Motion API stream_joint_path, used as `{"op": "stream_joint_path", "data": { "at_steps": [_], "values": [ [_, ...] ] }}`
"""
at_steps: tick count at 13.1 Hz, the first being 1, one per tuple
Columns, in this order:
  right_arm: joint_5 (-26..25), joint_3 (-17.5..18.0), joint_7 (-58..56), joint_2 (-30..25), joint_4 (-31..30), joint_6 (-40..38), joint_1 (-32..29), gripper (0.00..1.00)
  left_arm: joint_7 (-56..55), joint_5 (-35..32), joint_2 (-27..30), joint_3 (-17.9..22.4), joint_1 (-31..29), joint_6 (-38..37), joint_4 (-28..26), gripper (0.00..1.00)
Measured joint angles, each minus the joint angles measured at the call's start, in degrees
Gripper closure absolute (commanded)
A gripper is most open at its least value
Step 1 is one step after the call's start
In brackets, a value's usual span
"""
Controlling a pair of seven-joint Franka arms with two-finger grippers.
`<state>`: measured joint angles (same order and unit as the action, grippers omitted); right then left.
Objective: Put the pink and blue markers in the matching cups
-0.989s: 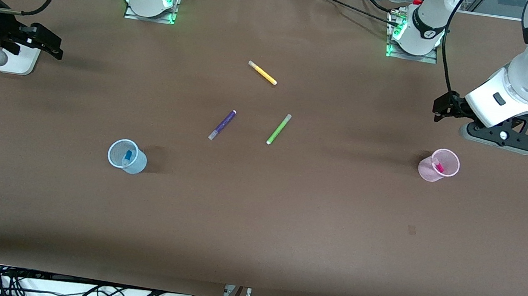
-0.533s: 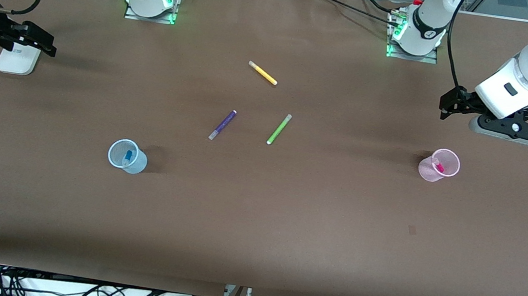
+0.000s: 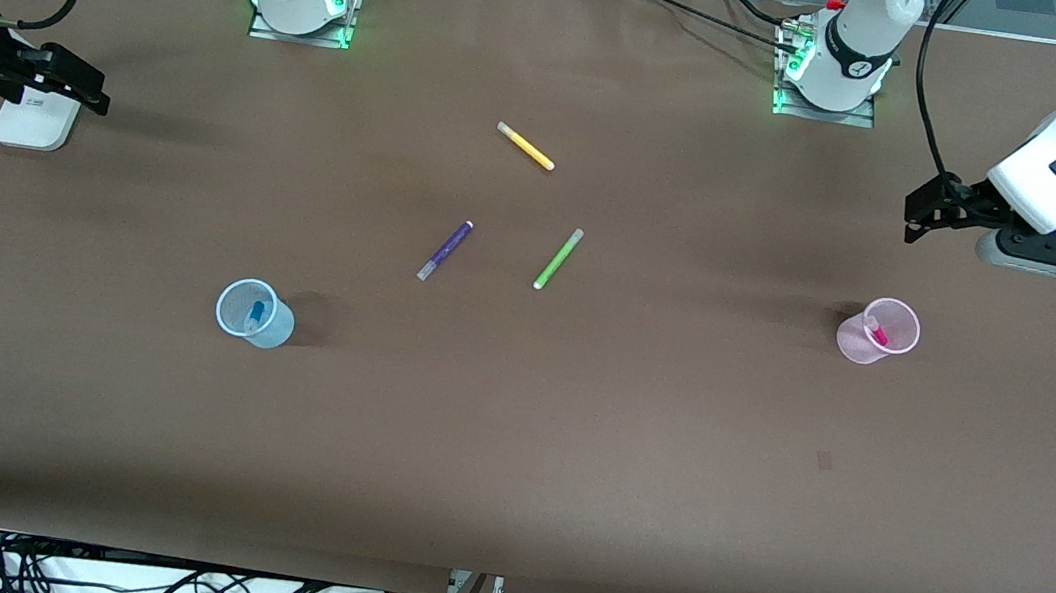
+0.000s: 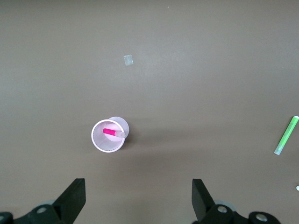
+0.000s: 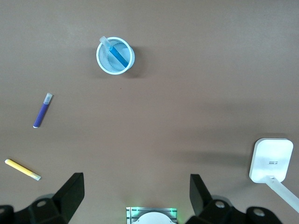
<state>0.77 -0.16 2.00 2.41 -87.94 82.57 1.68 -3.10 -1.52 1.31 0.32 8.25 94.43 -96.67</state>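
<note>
Both markers sat in their matching cups, arms up and empty.

The pink marker [image 3: 877, 333] leaned inside the pink cup [image 3: 862, 346] on the left arm's side of the table [image 3: 570, 443], the blue marker [image 3: 256, 313] inside the blue cup [image 3: 266, 329] on the right arm's side. Purple marker [image 3: 445, 250], lime-green marker [image 3: 558, 259] and yellow marker [image 3: 526, 146] lay loose between them. Left pincer [image 3: 917, 215] and right pincer [image 3: 90, 90] hung spread wide over bare table, holding nothing.

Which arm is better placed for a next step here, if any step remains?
Neither: the pink marker stands in the pink cup, the blue marker in the blue cup. Left gripper and right gripper hang open, empty.
</note>
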Motion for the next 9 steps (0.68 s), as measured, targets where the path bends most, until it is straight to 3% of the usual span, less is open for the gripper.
{"op": "stream_joint_path", "data": {
  "at_steps": [9],
  "values": [
    [0.0, 0.0, 0.0, 0.1, 0.2, -0.1, 0.0, 0.0, 0.0, 0.5, -4.2, 0.0, 0.0, -3.6, 5.7, 0.0]
  ]
}}
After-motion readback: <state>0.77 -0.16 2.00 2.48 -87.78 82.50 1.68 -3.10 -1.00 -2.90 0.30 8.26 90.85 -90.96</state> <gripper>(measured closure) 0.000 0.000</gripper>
